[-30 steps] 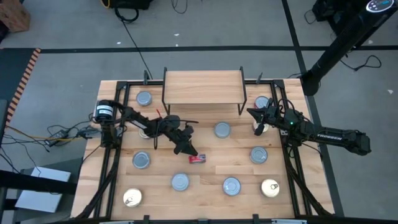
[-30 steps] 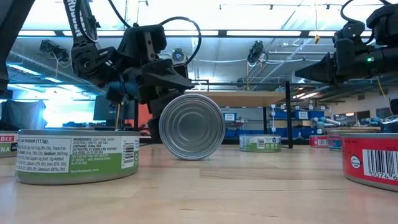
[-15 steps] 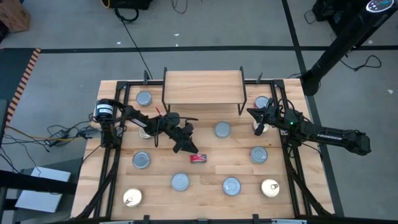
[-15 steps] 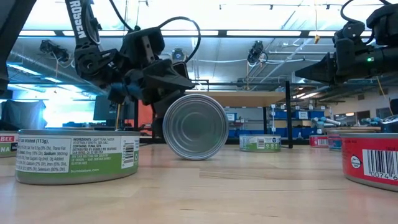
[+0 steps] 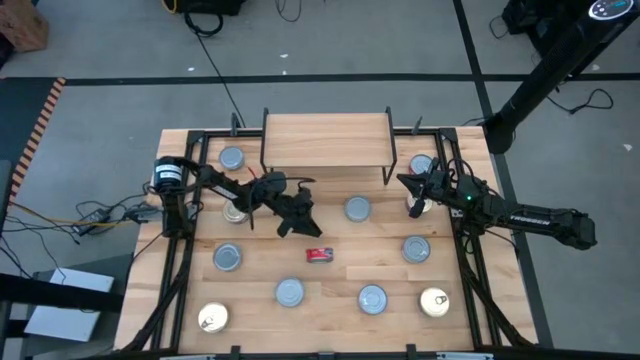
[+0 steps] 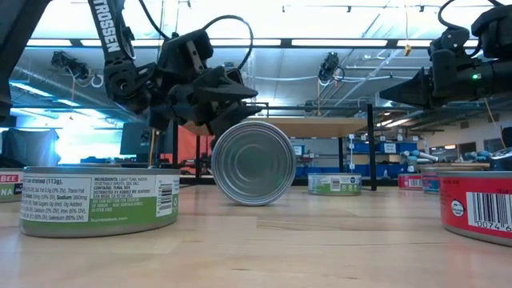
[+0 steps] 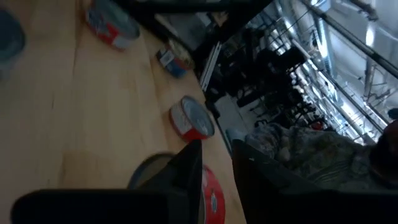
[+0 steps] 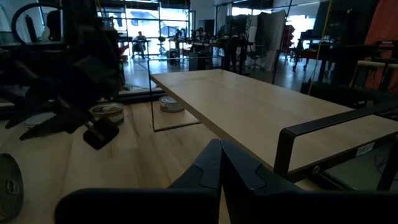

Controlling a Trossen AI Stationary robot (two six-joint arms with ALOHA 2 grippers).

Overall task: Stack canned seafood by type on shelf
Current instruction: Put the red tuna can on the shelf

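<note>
Grey floor [image 5: 100, 60], black cables [image 5: 215, 65], cardboard box [image 5: 22, 28], ceiling strip lights [image 6: 328, 42]

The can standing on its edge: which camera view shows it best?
The low view: the can on its edge stands large and unobstructed, its ribbed round face towards the camera. The high view shows only a small red sliver on the table. The right wrist view may catch its face at the picture's edge; the left wrist view is unclear.

— Are we getting even light? The overhead looks bright, shadows soft.

— Low down, ceiling strips [image 6: 320, 42] glare; near tins stay sharp. Our wrist views run dim and smeared.
</note>
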